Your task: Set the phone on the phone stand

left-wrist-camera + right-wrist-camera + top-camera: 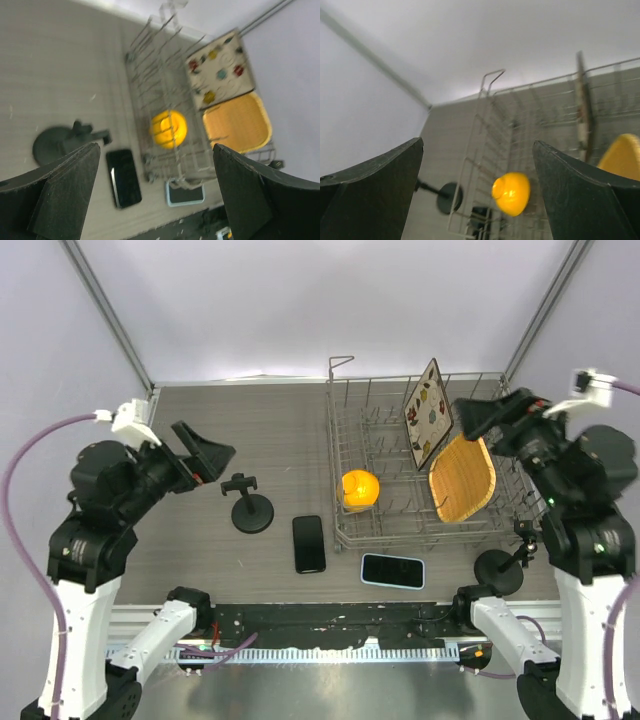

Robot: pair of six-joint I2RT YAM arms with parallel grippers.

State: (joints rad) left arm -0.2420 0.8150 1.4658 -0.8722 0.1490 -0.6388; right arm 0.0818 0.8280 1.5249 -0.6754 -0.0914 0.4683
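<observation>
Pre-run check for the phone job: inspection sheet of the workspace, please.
Surface: grey table, no spill seen.
Job's things: black phone flat beside left stand; cased phone flat in front of the rack; right stand empty.
Clutter: rack holding yellow bowl, patterned plate, woven plate.
Grippers: left gripper and right gripper open, raised, holding nothing.
Cables: purple cable on each arm; loose wires along the near edge.
Surroundings: white walls, metal posts.
</observation>
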